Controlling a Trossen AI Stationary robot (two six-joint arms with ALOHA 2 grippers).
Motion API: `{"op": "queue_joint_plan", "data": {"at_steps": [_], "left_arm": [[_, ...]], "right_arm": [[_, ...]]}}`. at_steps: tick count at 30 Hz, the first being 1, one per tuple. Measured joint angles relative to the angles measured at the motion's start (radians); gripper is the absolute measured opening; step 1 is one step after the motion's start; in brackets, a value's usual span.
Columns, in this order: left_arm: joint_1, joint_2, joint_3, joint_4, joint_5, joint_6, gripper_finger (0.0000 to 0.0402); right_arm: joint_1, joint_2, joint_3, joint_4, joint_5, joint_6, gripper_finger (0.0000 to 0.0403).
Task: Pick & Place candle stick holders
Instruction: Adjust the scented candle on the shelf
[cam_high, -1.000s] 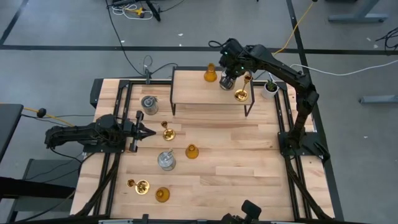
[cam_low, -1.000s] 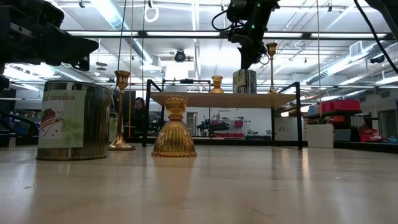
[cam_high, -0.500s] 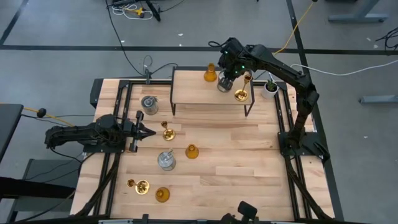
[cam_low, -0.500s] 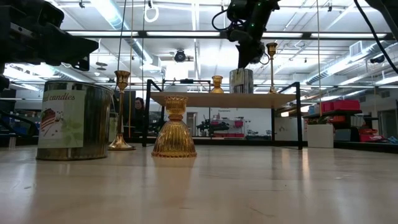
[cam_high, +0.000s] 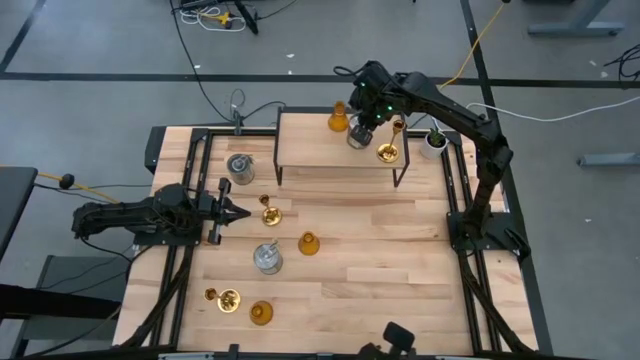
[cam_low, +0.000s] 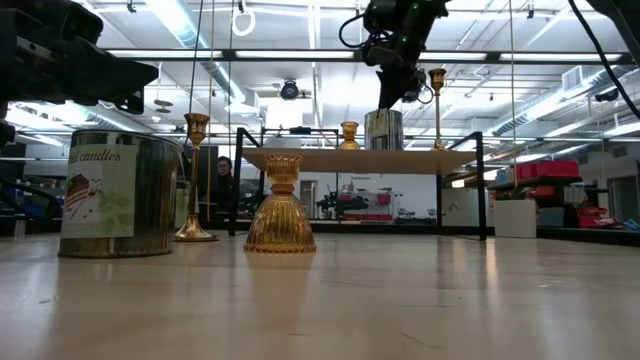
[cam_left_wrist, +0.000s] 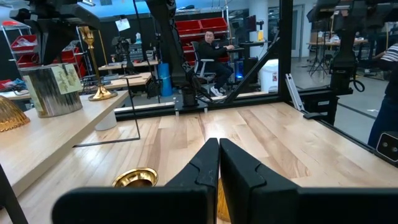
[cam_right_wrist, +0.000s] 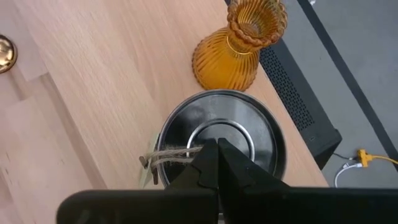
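Observation:
My right gripper (cam_high: 362, 122) is over the raised wooden shelf (cam_high: 300, 150), shut on a silvery cylinder holder (cam_high: 356, 138), which I see from above in the right wrist view (cam_right_wrist: 217, 134). An amber holder (cam_high: 338, 119) and a brass holder (cam_high: 387, 152) stand on the shelf beside it. On the table stand two silvery cylinders (cam_high: 240, 167) (cam_high: 267, 258), two amber holders (cam_high: 308, 243) (cam_high: 261, 313) and two brass holders (cam_high: 268, 213) (cam_high: 228, 298). My left gripper (cam_high: 238, 212) is shut and empty, level above the table's left side, pointing at the brass holder. My right gripper comes at the silvery cylinder from above, pointing down, its shut fingers (cam_right_wrist: 205, 165) over the near part of the rim. A twine (cam_right_wrist: 168, 154) across the rim runs to the fingertips. The fingers hide the place of contact. The cylinder is upright, its base (cam_low: 383, 148) at the shelf's top.
A small white pot with a green plant (cam_high: 434, 140) stands at the far right beside the shelf. The shelf stands on thin black legs (cam_high: 400, 175). Bare wood lies on the table's right half (cam_high: 400, 260). A person sits in the room beyond (cam_left_wrist: 208, 46).
My right gripper has gone a little toward the table's left edge along the shelf, carrying the silvery cylinder with it, closer to the amber holder. The cylinder has stayed upright.

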Motion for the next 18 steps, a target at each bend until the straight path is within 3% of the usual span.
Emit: {"op": "queue_joint_plan", "data": {"at_steps": [6,13,18], "left_arm": [[0.000,0.000,0.000,0.000,0.000,0.000,0.0018],[0.000,0.000,0.000,0.000,0.000,0.000,0.0018],[0.000,0.000,0.000,0.000,0.000,0.000,0.0018]], "right_arm": [[0.000,-0.010,-0.002,-0.008,0.006,0.017,0.0000],[0.000,-0.010,-0.002,-0.013,0.117,0.046,0.0000],[-0.001,-0.011,-0.002,-0.011,0.115,0.048,0.0000]]}}
